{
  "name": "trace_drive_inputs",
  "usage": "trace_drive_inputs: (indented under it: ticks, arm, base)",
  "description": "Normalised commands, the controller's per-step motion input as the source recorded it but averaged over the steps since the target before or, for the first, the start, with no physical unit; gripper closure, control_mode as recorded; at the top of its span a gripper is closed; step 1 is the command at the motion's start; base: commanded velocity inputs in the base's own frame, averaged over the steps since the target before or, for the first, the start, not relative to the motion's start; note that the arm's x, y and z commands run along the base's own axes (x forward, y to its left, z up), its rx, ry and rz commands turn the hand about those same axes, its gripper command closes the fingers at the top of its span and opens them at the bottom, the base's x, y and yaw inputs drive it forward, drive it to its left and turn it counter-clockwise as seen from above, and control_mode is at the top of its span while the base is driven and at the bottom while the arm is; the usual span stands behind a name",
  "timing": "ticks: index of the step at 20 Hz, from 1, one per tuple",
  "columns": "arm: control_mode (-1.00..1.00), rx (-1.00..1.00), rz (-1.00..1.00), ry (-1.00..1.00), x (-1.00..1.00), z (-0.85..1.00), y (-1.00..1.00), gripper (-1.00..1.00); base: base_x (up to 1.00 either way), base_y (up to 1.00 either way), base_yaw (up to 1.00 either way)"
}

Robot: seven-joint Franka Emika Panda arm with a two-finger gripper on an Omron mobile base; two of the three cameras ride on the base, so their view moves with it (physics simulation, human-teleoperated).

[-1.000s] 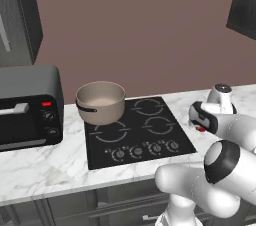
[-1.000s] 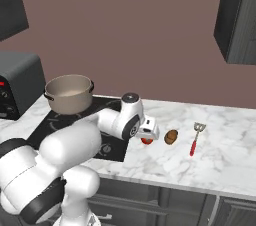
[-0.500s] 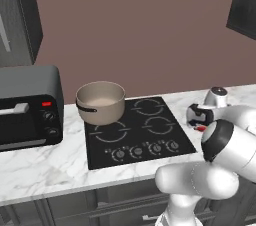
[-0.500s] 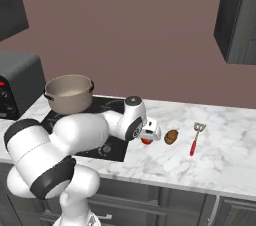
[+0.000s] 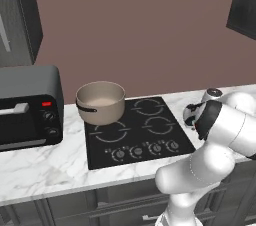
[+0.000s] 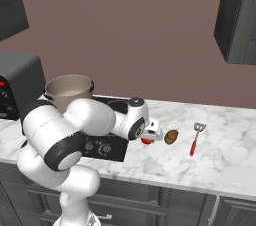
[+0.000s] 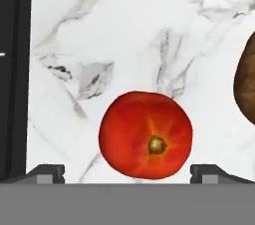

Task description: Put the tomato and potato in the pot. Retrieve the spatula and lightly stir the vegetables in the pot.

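Gripper (image 7: 127, 171) hangs low over the marble counter (image 7: 124, 35) with its jaws apart, one dark fingertip (image 7: 47, 171) left of the tomato (image 7: 145, 135) and the other to its right, neither touching the fruit as far as the hand view shows. From the right base view the hand (image 6: 150, 131) sits just past the right edge of the cooktop (image 6: 107, 145), tipped down at the counter.

Going left to right along the counter: the toaster oven (image 5: 27, 105) stands at the far left, then the pot (image 5: 100, 101) on the back left burner of the cooktop, apparently with nothing in it yet. Right of the cooktop's edge lies the tomato (image 6: 146, 140), just beside it the potato (image 6: 171, 136), and a little further right the spatula (image 6: 195, 139), its red handle pointing toward the front edge of the counter.

Judging by its look, the tomato is light, smooth and round, so it will tend to roll or squirt out if pinched off-centre. The sound hold is across its widest middle, fingers level on either side, closing gently enough not to bruise it. It sits slightly right of the midline between the tips, so a small shift that way before closing seems wise. The potato looks firmer and rougher, more forgiving to grip. The spatula is thin and stiff; its red handle is the place to take it.
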Motion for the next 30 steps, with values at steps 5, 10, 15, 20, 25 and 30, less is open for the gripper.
trace_drive_inputs:
  ticks: [5, 10, 15, 20, 25, 30]
  arm:
    - [-1.0, 0.0, -0.01, 0.03, 0.26, -0.18, -0.11, -1.0]
    - [-1.0, 0.0, 0.0, 0.0, 0.21, -0.18, -0.01, -1.0]
    - [-1.0, 0.0, 0.0, 0.01, 0.02, -0.42, 0.0, 1.0]
    - [-1.0, 0.0, 0.0, 0.01, -0.18, -0.41, 0.07, 1.0]
    - [-1.0, 0.01, 0.0, -0.07, -0.51, 0.67, 0.2, 1.0]
    - [-1.0, 0.03, 0.0, -0.09, -0.4, 0.99, 0.84, 1.0]
  base:
    - [0.0, 0.0, 0.0]
    - [0.0, 0.0, 0.0]
    - [0.0, 0.0, 0.0]
    - [0.0, 0.0, 0.0]
    - [0.0, 0.0, 0.0]
    - [0.0, 0.0, 0.0]
